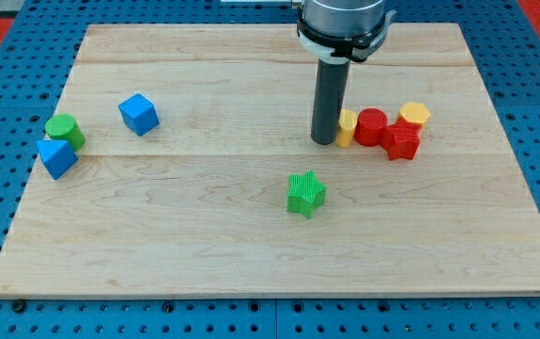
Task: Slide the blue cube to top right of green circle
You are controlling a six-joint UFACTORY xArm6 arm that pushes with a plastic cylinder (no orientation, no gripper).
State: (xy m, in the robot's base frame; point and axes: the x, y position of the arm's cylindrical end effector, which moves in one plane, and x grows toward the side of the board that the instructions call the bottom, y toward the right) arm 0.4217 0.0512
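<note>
The blue cube [139, 114] lies at the view's left, up and to the right of the green circle [64, 130], with a gap between them. A blue triangular block [57, 157] touches the green circle from below. My tip [324, 140] is far to the right of the blue cube, right of the board's middle, and touches a yellow block [346, 128] on its left side.
A red cylinder [371, 126], a red star-like block [402, 142] and a yellow hexagonal block [415, 115] cluster right of my tip. A green star [305, 194] lies below my tip. The wooden board [270, 254] sits on a blue pegboard.
</note>
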